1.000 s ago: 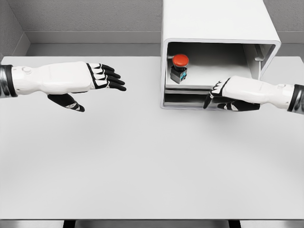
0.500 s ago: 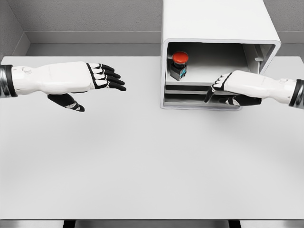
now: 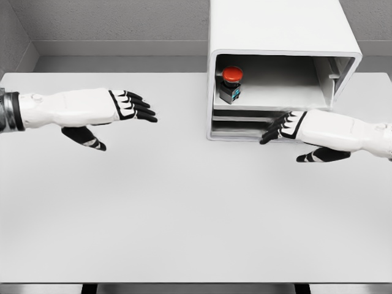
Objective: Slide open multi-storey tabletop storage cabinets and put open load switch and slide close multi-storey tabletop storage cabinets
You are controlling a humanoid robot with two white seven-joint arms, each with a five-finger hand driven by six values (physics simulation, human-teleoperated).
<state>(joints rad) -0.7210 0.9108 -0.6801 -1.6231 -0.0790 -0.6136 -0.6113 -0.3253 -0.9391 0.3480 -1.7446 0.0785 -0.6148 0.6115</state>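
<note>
Cabinet: the white storage cabinet (image 3: 283, 37) stands at the far edge of the tabletop (image 3: 184, 208), right of the middle, its front open toward the robot.
Switch: the load switch (image 3: 231, 84) with the red cap stands upright on the upper shelf, close to the left inner wall.
Right hand: the right hand (image 3: 303, 127) is at the lower front edge of the cabinet, fingers stretched and holding nothing; contact cannot be told.
Left hand: the left hand (image 3: 116, 107) hovers well apart at the left, fingers loosely spread, holding nothing.
Free room: the wide near part of the tabletop lies bare.
</note>
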